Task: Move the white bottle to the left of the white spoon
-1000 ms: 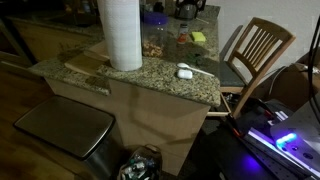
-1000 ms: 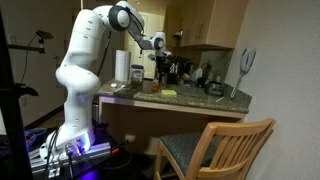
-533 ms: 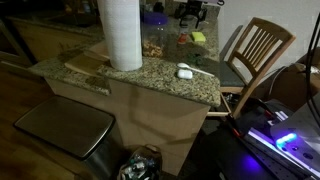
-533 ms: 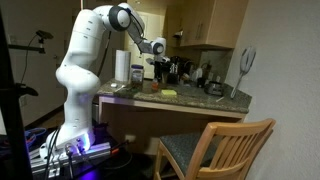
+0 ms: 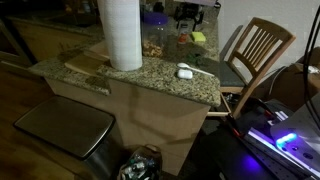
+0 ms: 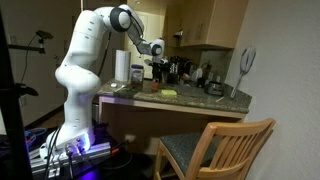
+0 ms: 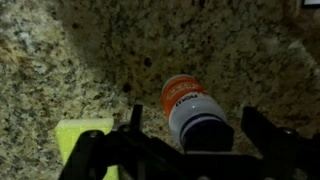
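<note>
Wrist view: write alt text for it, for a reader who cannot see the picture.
The white bottle, with an orange-red band, sits on a speckled granite counter between the two dark fingers of the open claw, with a gap on each side. A yellow sponge lies at lower left.

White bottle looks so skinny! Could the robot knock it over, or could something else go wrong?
Yes, maybe.
1. The white bottle stands upright between the fingers of the open gripper. If one finger touches it first, it might tip over.
2. The yellow sponge lies close beside one finger, which could catch on it going down.
3. The white spoon lies near the counter's edge, so setting the bottle beside it could nudge it off.
</note>
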Controlling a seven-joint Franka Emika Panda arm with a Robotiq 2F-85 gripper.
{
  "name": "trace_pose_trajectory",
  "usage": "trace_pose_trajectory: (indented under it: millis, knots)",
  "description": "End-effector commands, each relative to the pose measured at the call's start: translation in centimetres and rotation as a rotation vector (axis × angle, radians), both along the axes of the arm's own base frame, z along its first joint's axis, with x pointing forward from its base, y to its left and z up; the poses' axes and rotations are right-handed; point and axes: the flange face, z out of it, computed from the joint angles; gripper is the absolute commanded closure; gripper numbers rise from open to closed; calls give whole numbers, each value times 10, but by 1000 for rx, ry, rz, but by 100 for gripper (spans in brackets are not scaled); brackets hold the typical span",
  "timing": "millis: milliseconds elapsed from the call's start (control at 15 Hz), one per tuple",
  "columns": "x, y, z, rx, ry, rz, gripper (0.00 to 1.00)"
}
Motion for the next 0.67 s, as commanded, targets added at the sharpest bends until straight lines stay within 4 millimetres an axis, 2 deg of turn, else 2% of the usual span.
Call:
trace_pose_trajectory:
  millis: [0,400,467,600]
  knots:
    - [0,-3,1,-11,-20,-20,26]
    - [2,-6,-6,-45,-58,-35,68]
    - [2,-5,-8,-40,-55,-34,71]
    - [-2,-6,-5,-37,-47,-31,71]
